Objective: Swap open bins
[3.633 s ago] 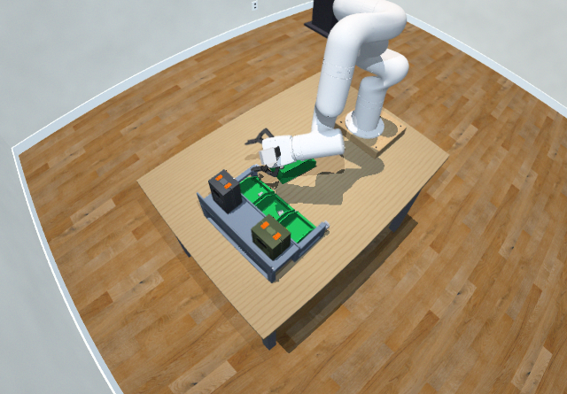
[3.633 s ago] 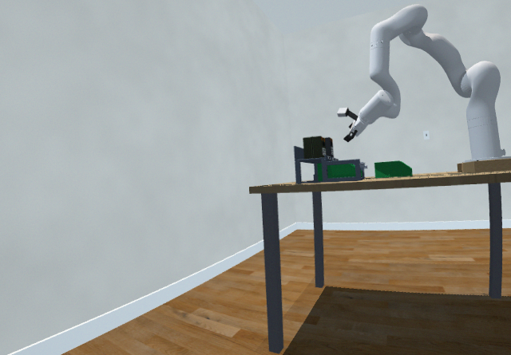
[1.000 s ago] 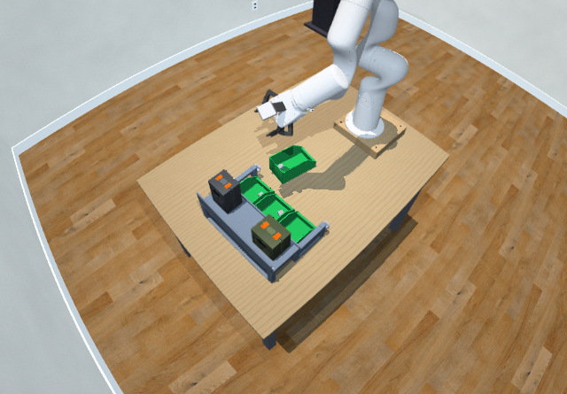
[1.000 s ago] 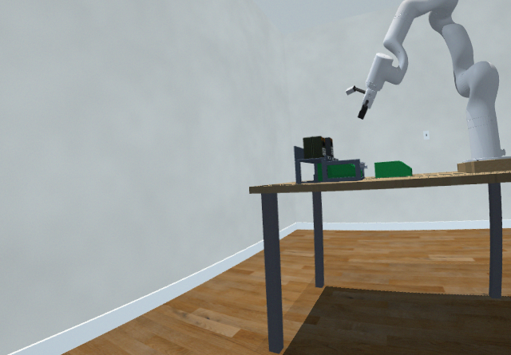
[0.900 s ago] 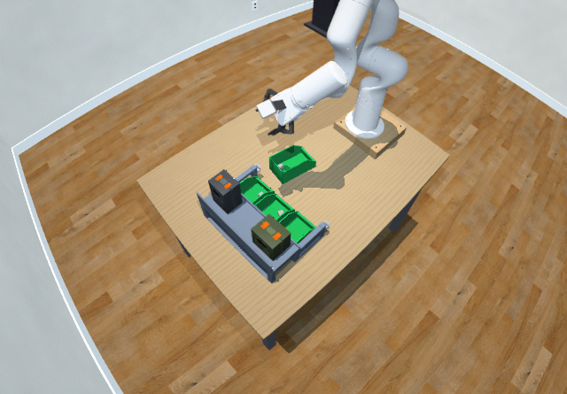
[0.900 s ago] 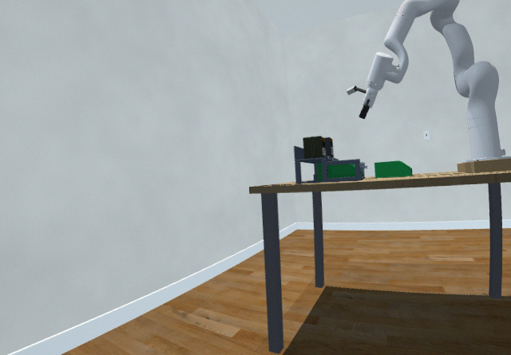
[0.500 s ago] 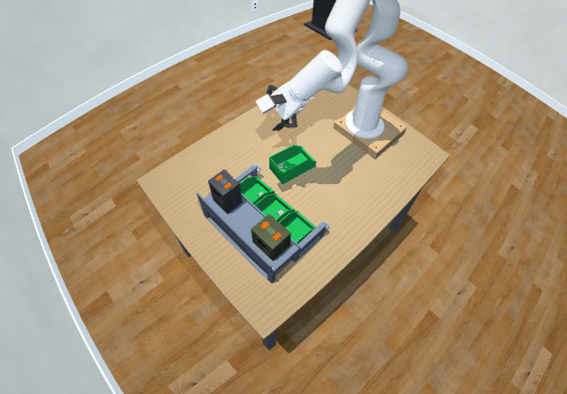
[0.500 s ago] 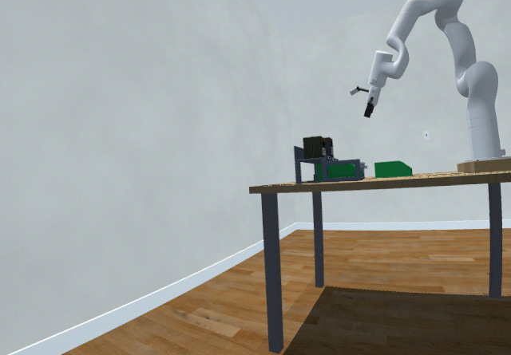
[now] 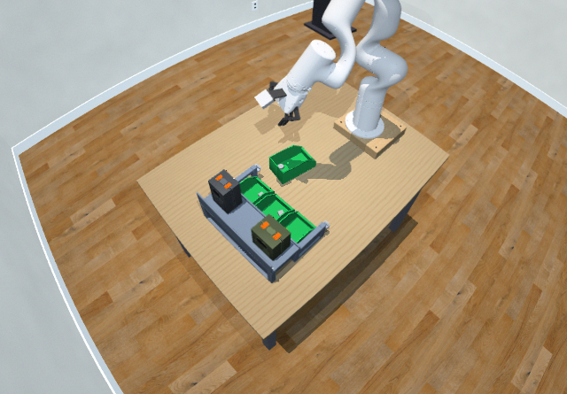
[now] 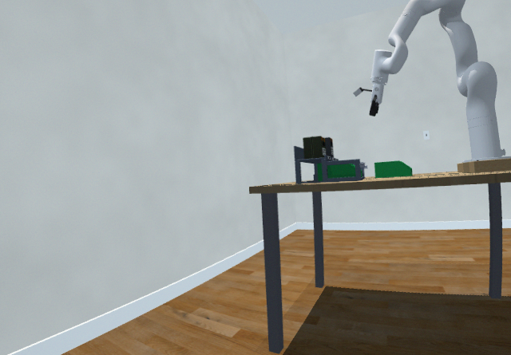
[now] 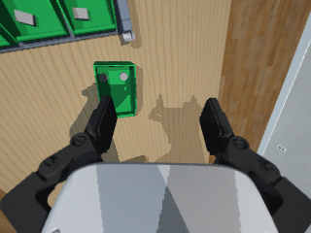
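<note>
The green open bin on the table (image 9: pixel 298 158) (image 10: pixel 392 170) (image 11: pixel 125 97) stands on its base in front of the shelf, its sloped front toward the robot's base. A light round part and a dark one show in its rear end in the wrist view. The shelf (image 9: pixel 242 216) (image 10: pixel 323 171) (image 11: pixel 125 16) holds three green bins side by side. The one at the right in the top view, the empty bin (image 9: pixel 299 228), shows no parts. My gripper (image 10: pixel 373 112) (image 11: pixel 158 107) is open and empty, high above the table. In the wrist view its left finger overlaps the table bin's edge.
The other two shelf bins, a middle bin (image 9: pixel 270 205) (image 11: pixel 41 10) and an end bin (image 9: pixel 251 189) (image 11: pixel 94 24), each hold a light grey part. A dark grey case (image 9: pixel 224 193) and an olive case (image 9: pixel 271 238) (image 10: pixel 312 147) stand on the shelf's upper board, behind the bins' open tops.
</note>
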Motion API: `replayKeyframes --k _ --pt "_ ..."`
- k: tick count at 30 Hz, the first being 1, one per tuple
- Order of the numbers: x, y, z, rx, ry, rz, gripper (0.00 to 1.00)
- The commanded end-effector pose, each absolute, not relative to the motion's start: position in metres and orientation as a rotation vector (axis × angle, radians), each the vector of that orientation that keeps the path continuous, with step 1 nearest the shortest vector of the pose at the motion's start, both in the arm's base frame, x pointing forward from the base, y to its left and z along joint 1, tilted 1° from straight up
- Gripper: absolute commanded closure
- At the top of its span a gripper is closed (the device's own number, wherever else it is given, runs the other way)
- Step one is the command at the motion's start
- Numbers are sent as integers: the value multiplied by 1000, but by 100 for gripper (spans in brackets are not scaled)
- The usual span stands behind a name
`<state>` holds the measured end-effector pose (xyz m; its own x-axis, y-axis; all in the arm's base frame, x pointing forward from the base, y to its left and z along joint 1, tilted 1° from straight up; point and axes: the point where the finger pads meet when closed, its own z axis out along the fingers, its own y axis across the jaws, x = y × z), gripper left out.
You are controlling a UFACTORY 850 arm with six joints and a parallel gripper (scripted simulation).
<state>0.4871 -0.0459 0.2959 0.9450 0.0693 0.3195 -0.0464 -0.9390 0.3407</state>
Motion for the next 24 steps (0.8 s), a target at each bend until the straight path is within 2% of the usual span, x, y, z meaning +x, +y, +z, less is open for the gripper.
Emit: replayKeyframes --k 1,24 --pt "477 -50 297 2823 4 385 0" --pt "440 -63 299 3007 -55 170 0"
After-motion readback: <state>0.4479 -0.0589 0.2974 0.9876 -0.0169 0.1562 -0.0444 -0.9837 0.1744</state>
